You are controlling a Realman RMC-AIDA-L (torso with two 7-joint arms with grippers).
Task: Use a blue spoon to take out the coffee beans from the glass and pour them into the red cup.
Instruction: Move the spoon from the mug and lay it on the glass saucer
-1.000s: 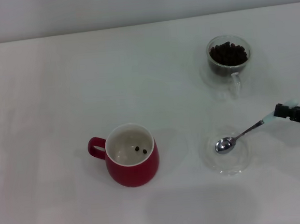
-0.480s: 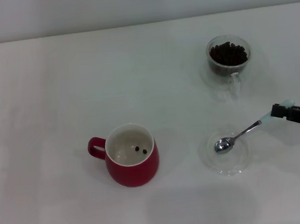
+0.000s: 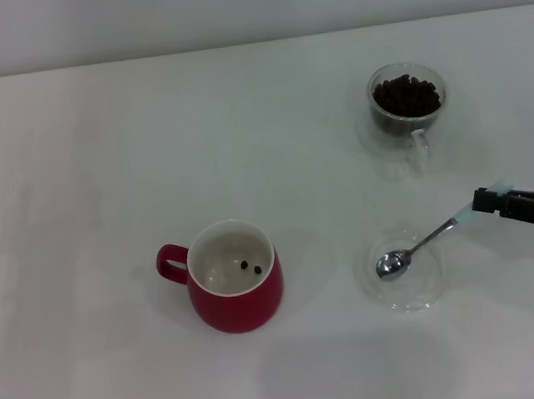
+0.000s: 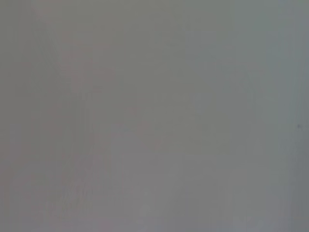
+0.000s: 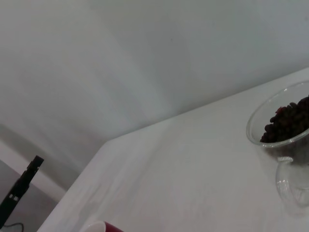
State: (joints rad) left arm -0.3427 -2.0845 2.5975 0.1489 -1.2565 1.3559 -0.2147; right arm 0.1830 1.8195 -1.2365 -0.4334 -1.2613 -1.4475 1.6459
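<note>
The blue spoon [image 3: 425, 241] slants over a flat clear saucer [image 3: 412, 300], its empty metal bowl low above the saucer's middle. My right gripper [image 3: 486, 203] reaches in from the right edge, shut on the spoon's pale blue handle end. Farther back stands the glass [image 3: 409, 105], filled with coffee beans [image 3: 407, 94]; the right wrist view shows the glass [image 5: 284, 145] and its coffee beans [image 5: 289, 121] too. The red cup [image 3: 236, 294] stands at front centre, handle to the left, with two beans [image 3: 250, 266] inside. Only the rim of the red cup [image 5: 102, 226] shows in the right wrist view. My left gripper is out of the head view.
The white table [image 3: 108, 175] stretches wide to the left and behind the cup. My left gripper stands off beyond the table in the right wrist view. The left wrist view shows only plain grey.
My right gripper has slid a little to the left with the spoon, and the spoon's bowl has shifted left and slightly nearer over the saucer.
</note>
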